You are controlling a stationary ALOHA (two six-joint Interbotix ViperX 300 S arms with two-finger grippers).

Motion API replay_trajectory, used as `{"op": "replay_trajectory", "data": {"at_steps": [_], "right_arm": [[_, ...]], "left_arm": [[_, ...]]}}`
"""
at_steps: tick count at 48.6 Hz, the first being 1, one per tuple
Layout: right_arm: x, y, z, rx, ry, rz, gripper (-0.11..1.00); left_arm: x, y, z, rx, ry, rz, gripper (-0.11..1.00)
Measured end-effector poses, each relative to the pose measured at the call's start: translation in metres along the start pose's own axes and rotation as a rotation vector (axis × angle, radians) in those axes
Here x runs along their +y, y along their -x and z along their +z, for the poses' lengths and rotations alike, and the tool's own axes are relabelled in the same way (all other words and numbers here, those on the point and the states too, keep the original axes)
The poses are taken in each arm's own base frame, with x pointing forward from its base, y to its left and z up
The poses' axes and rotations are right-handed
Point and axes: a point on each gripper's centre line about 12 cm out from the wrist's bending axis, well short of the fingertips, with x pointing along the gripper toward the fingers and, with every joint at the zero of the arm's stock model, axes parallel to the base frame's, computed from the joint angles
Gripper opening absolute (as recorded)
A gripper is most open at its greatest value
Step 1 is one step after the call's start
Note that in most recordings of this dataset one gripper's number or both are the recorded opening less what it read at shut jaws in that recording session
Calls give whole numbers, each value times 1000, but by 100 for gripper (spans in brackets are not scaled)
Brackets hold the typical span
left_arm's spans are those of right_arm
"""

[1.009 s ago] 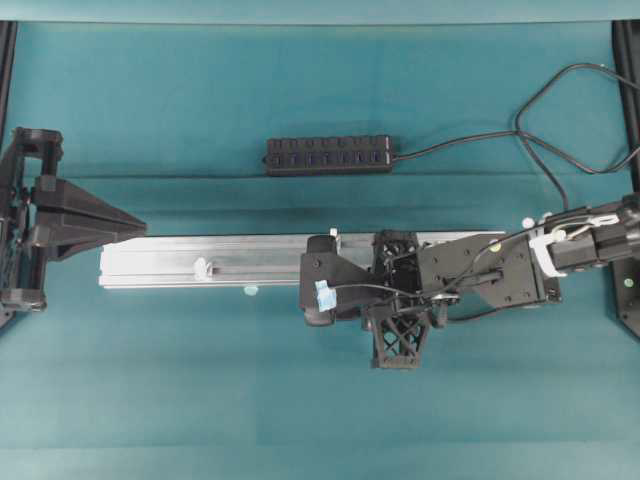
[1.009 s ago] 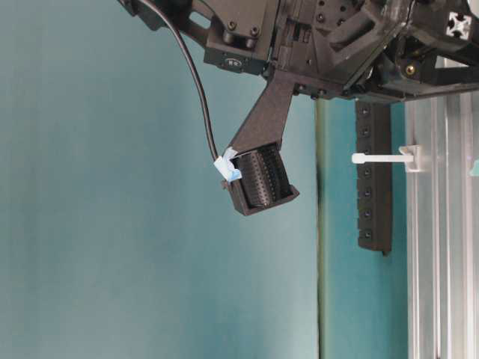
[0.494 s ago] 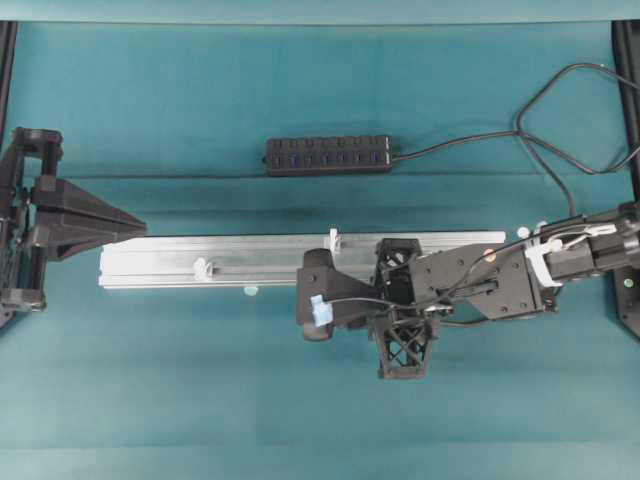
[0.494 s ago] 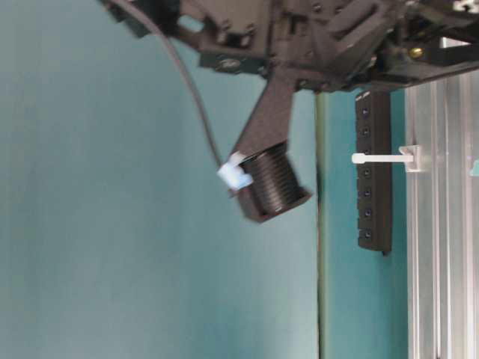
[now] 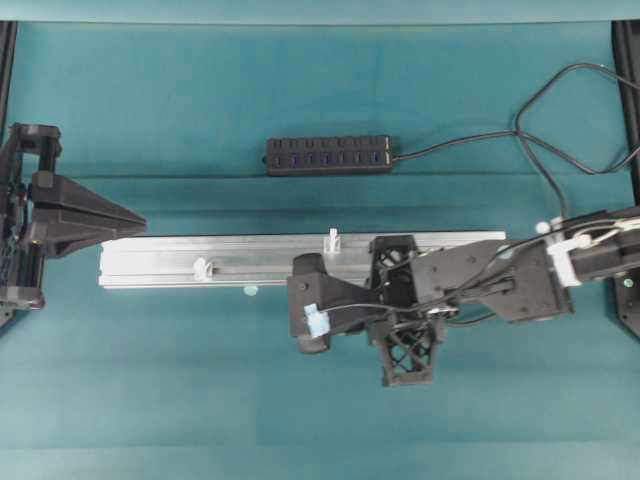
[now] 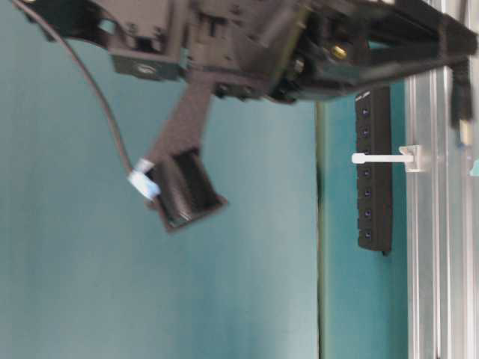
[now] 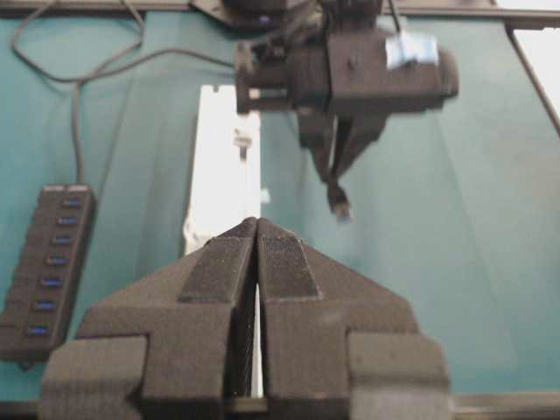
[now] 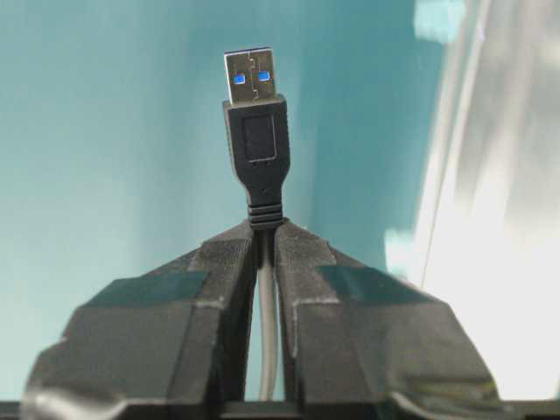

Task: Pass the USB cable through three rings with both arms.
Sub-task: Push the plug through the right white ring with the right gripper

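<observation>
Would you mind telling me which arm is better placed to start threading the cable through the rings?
Right: its fingers grip the USB cable beside the rail; the left gripper sits shut and empty at the rail's end.

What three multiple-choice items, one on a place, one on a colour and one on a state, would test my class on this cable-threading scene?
1. Where does the multi-port hub lie in the overhead view?
A. Above the aluminium rail
B. On the rail
C. Below the rail

2. What colour are the inserts inside the USB plug's metal tip?
A. Red
B. Blue
C. Yellow

3. How does the right gripper stand?
A. Open and empty
B. Shut on the hub
C. Shut on the USB cable just behind the plug

Answers: 1 A, the hub sits apart on the cloth above the rail. 2 B, two blue patches show in the silver tip. 3 C, the right wrist view shows the fingers pinching the cord with the plug sticking out.
</observation>
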Motion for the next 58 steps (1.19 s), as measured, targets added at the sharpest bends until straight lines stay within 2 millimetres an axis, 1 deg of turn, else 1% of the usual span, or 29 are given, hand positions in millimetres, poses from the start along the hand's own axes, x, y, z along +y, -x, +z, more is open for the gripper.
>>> {"op": "replay_trajectory", "data": {"at_steps": [9, 16, 20, 26, 37, 43, 50, 54, 58], "right_arm": [[-4, 38, -9, -14, 13, -23, -5], [-9, 66, -25, 26, 19, -50, -5], [-15, 78, -33, 51, 20, -78, -5], [-25, 87, -45, 86, 16, -117, -5], [-40, 87, -67, 117, -17, -138, -5], [-44, 86, -78, 126, -30, -141, -5], [-47, 86, -96, 143, -44, -141, -5], [-47, 83, -106, 143, -44, -141, -5], [-48, 75, -116, 138, -43, -140, -5]], "left_arm": [[0, 0, 1, -2, -2, 0, 2], [0, 0, 1, -3, 0, 0, 2], [0, 0, 1, -2, 0, 0, 2], [0, 0, 1, -3, -2, 0, 2], [0, 0, 3, -8, 2, 0, 2], [0, 0, 3, -8, 2, 0, 2], [0, 0, 3, -8, 5, 0, 2], [0, 0, 3, -9, 3, 0, 2], [0, 0, 3, -8, 2, 0, 2]]}}
